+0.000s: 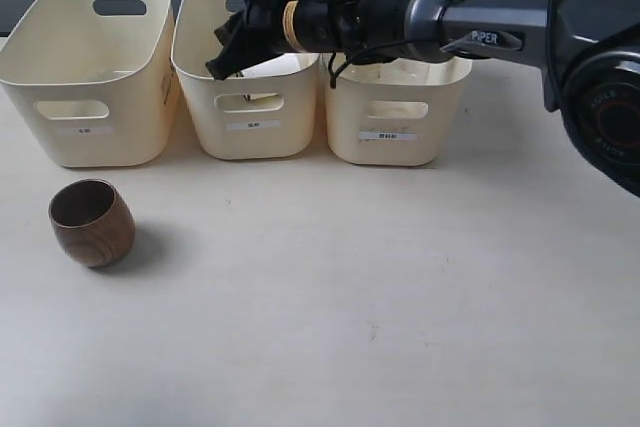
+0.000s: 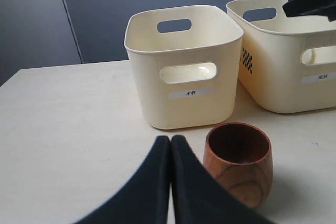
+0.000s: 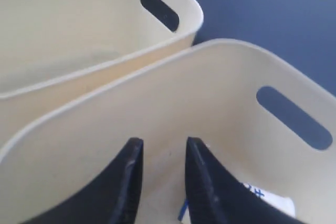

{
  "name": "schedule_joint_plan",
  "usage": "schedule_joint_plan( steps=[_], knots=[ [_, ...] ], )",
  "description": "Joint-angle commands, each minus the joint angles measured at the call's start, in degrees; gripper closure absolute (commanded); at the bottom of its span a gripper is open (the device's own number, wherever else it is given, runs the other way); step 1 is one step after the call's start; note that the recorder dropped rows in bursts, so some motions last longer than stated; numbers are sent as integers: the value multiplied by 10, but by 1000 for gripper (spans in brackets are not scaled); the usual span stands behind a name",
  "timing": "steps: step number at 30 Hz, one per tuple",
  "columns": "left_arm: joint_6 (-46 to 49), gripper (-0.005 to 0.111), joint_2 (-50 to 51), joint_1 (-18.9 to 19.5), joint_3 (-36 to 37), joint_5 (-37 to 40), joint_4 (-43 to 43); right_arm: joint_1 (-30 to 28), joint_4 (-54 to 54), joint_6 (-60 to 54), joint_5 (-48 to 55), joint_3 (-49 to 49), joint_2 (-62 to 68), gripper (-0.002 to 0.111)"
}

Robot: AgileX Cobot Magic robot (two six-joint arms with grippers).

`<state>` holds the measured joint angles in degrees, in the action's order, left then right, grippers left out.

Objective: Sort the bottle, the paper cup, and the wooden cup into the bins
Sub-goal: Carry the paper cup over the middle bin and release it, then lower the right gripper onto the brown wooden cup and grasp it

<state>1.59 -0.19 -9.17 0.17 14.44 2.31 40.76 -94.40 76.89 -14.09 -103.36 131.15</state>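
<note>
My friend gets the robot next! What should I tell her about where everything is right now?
Right pincer: open, empty, over the middle bin.
Left pincer: shut, empty, well above the table just short of the wooden cup.
Wooden cup: upright on the table, in front of the left bin, not yet binned.
Paper cup: something white with blue print lies in the middle bin, likely this cup.
Bottle: not visible; the right bin cannot be seen into.
Left to do: bin the wooden cup.

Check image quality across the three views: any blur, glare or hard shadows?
Exterior view: even light, soft shadow beside the wooden cup, no glare. Left wrist view: bins sharp, near fingers soft. Right wrist view: fingers and bin rim blurred by closeness.
</note>
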Motion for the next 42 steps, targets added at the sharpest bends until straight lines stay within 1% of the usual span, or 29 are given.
schedule_joint_plan(
  steps=[1,2,4,6,8,11,12,14,16,21,24,28,33,42],
  knots=[
    [0,107,2,-2,-2,-8,2,6,-37,-3,-86,-9,-46,79],
    [0,107,2,-2,-2,-8,2,10,-55,-3,-114,-9,-55,79],
    [0,107,2,-2,-2,-8,2,23,-55,-2,-163,-9,-69,79],
    [0,107,2,-2,-2,-8,2,40,-55,-12,-236,-9,-75,79],
    [0,107,2,-2,-2,-8,2,59,-55,-24,-303,-9,-74,71],
    [0,107,2,-2,-2,-8,2,87,-55,-27,-333,-9,-69,53],
    [0,107,2,-2,-2,-8,2,93,-55,-27,-341,-9,-65,51],
    [0,107,2,-2,-2,-8,2,107,-55,-27,-360,-5,-54,51],
    [0,107,2,-2,-2,-8,2,116,-55,-37,-362,12,-46,53],
    [0,107,2,-2,-2,-8,2,120,-55,-95,-327,87,-42,53],
    [0,107,2,-2,-2,-8,2,122,-55,-104,-317,113,-41,53],
    [0,107,2,-2,-2,-8,2,136,-55,-106,-294,116,-36,53],
    [0,107,2,-2,-2,-8,2,163,-55,-131,-221,116,-29,53],
    [0,107,2,-2,-2,-8,2,167,-55,-129,-201,116,-26,53]
  ],
)
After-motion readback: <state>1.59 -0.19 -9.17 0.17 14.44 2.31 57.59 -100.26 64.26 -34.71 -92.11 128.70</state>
